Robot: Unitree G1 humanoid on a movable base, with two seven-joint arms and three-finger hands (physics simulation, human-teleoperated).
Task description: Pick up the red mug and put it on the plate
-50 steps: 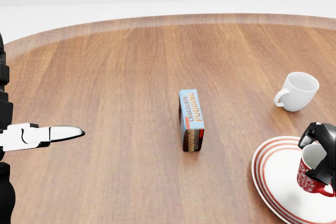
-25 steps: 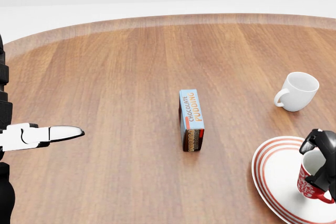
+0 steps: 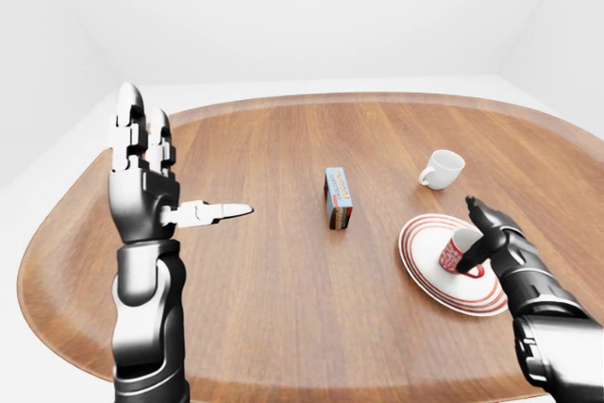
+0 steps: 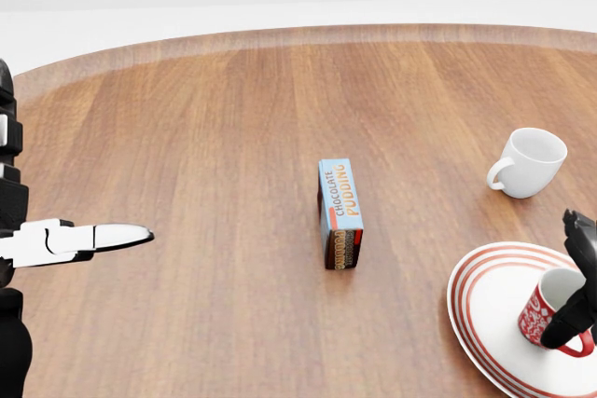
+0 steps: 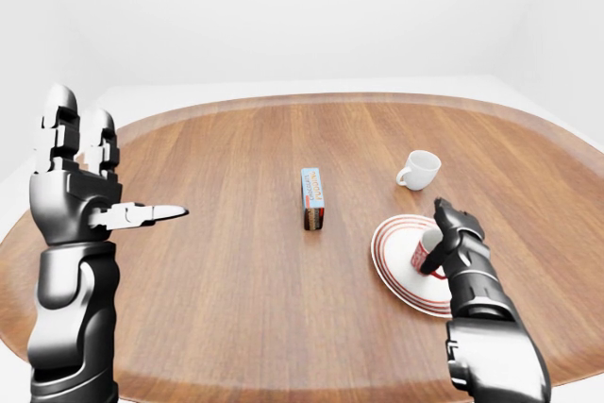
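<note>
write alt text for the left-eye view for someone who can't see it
A red mug stands upright on a red-striped white plate at the right of a round wooden table, with the robot's right hand at its rim. A chocolate pudding box sits mid-table, a white mug above the plate, and the left hand is raised open at the left.

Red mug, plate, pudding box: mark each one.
red mug (image 4: 538, 316), head view, on its patterned side wall.
plate (image 4: 485, 303), head view, on bare white centre left of the mug.
pudding box (image 4: 340, 198), head view, on its lettered top face.
</note>
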